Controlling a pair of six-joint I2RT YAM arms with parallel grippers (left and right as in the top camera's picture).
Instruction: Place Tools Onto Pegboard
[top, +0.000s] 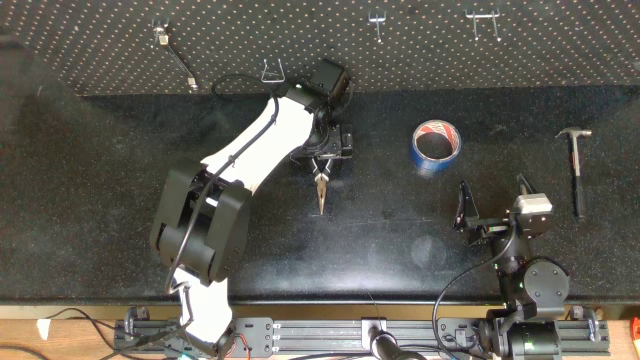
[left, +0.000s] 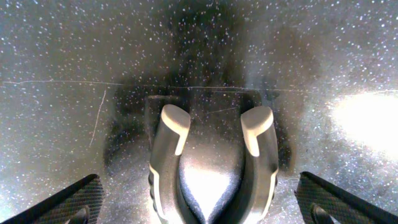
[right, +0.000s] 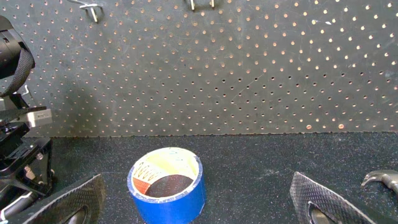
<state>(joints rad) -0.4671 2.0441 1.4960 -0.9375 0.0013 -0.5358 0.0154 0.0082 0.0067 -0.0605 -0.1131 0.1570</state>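
**Pliers (top: 321, 195) on the table (top: 120, 150), nothing gripped yet**

They lie flat on the black top, handles toward the pegboard (top: 420, 40). Left gripper (top: 321, 165) sits low over them, fingers (left: 62, 202) spread either side of the handles (not pinching). Right gripper (top: 492, 200) sits back near its base, spread wide too, facing the blue tape roll (top: 436, 145). Hammer (top: 575, 170) lies far right.

The white-and-black left arm (top: 250, 150) stretches far forward from its base, and its black two-finger left gripper (top: 321, 160) points downward with the fingers (left: 65, 202) wide apart. The black right arm (top: 535, 275) sits folded near its base, and its right gripper (top: 494, 205) is also spread wide.
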